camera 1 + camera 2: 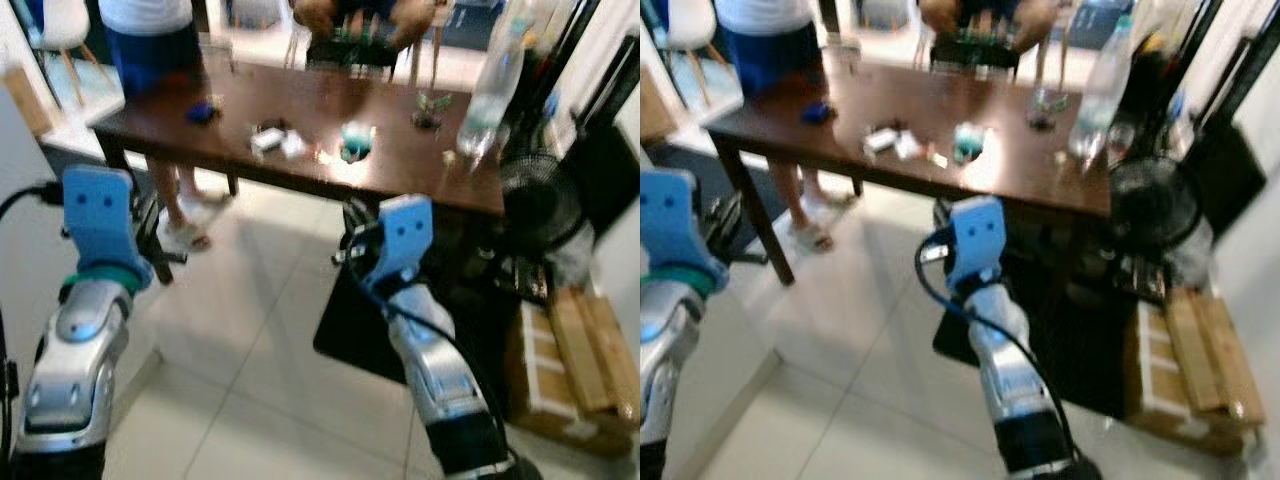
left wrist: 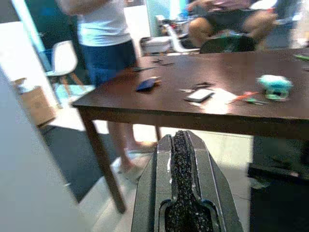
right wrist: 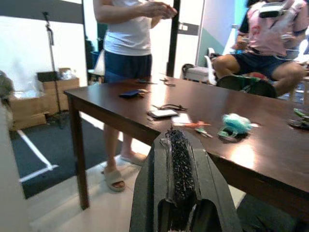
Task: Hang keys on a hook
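A teal fluffy keychain lies near the middle of the dark wooden table, and I also see this teal keychain in the right wrist view; its keys are too blurred to make out. My right gripper is raised in front of the table's near edge, higher than the tabletop, and is shut with nothing between its fingers. My left gripper is held up off to the left, short of the table's left corner, shut and holding nothing.
One person stands at the table's far left end; another person sits behind it. A phone, a blue object and a plastic bottle sit on the table. To the right are a fan and cardboard boxes.
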Robot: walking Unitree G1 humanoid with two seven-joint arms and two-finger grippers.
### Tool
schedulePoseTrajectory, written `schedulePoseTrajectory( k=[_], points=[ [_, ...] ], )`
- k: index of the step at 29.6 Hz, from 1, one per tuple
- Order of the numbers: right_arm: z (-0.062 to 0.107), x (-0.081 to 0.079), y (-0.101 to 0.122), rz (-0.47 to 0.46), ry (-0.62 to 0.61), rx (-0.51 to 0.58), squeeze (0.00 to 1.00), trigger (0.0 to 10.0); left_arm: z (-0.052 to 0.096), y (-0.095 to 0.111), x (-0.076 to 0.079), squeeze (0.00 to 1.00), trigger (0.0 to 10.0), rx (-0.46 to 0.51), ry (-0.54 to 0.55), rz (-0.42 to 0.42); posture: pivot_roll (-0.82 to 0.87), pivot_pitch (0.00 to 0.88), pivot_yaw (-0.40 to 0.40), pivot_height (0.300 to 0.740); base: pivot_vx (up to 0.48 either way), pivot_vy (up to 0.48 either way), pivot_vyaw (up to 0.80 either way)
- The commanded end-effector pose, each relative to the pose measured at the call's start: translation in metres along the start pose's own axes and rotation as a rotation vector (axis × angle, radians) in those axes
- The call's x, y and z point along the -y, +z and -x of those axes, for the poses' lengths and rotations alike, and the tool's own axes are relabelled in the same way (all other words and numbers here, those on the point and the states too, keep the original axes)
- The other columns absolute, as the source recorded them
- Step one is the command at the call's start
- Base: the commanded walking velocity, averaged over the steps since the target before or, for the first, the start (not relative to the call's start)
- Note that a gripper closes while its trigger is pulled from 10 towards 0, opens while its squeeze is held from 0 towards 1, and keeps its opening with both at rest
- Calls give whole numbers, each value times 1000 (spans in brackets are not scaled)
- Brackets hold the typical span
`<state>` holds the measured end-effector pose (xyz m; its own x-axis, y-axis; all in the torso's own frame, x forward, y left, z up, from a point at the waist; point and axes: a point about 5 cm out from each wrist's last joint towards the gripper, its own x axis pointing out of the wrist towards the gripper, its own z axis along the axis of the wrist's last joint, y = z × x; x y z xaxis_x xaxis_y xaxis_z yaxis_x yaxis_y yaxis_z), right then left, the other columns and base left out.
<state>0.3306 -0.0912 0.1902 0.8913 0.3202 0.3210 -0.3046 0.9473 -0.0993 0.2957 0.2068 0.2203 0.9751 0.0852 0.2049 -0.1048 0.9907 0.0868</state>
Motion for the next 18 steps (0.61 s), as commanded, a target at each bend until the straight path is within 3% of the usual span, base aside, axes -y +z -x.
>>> schedulePoseTrajectory(
  k=[1, 18],
  points=[
    [2, 4, -2, -9, -13, -5, 0, 10000, 1, -2, 2, 0, 10000, -3, -5, -4, -23, 0, 62, 740, 349, 0, 0],
    [3, 5, -4, -13, -20, -15, 0, 10000, 0, -2, 3, 0, 10000, -4, -10, -6, -24, 0, 64, 740, 355, 0, 0]
  ],
)
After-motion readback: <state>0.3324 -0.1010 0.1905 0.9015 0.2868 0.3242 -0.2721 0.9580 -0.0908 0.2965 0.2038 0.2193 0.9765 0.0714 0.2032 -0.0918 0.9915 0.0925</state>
